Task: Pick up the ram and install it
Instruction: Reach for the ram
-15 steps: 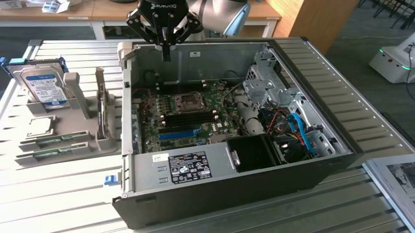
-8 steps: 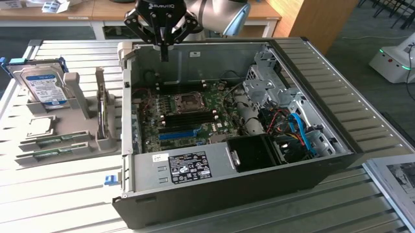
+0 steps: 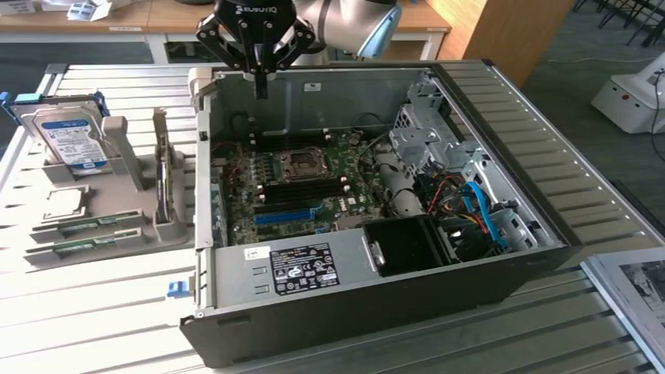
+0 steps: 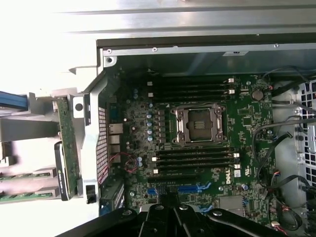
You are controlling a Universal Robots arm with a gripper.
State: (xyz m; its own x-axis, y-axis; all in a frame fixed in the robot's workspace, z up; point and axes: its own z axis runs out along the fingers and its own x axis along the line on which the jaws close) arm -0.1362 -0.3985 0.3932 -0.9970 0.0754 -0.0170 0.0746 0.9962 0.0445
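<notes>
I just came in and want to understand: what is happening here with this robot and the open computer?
The robot's end effector hangs over the open computer case, shut and holding nothing. The ram sticks lie in a gray holder beside the case, at the exterior view's left. None is picked up yet, and the slots on the motherboard look empty.

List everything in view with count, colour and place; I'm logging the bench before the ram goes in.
computer case: one, black, open, on the slatted table
motherboard: one, green, inside the case
ram: two sticks, green, lying in the grey holder at the exterior view's left of the case
hard drive: one, silver with blue-white label, upright in the holder
power supply: one, grey, in the case's end nearest the exterior camera
gripper: one, black, shut and empty, above the case's far wall
</notes>
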